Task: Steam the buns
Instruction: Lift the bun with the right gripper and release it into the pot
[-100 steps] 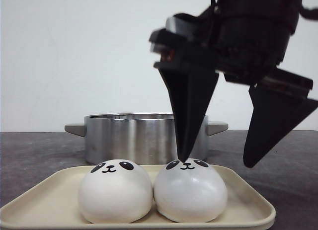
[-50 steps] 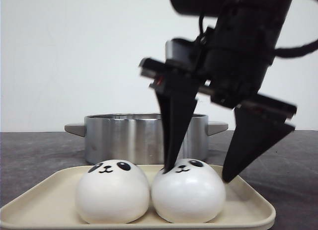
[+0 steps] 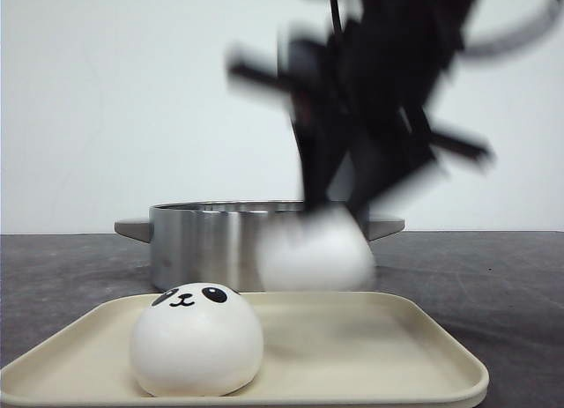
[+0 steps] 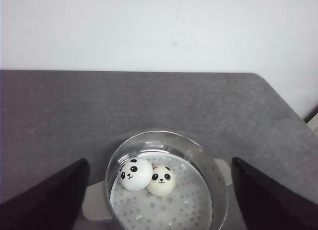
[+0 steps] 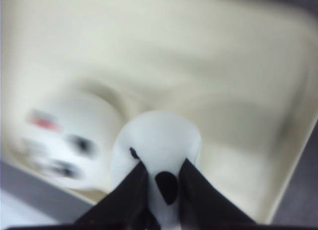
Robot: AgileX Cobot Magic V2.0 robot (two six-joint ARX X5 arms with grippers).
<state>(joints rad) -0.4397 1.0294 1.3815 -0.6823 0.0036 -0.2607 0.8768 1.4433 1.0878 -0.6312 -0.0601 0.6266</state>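
In front of a plain white wall, the dark grey worktop (image 3: 70,267) carries a steel pot (image 3: 211,245) and, nearer the camera, a cream tray (image 3: 379,355) with one panda bun (image 3: 196,339) sitting on its left half. Above the tray's right half the right hand (image 5: 160,183) is closed on a second bun (image 3: 315,249), pinching it in the air in front of the pot, though motion blur smears both. From the left wrist view, the left hand (image 4: 159,200) hangs spread wide and empty over the pot, where two more buns (image 4: 147,174) lie touching on the perforated steamer plate (image 4: 169,210).
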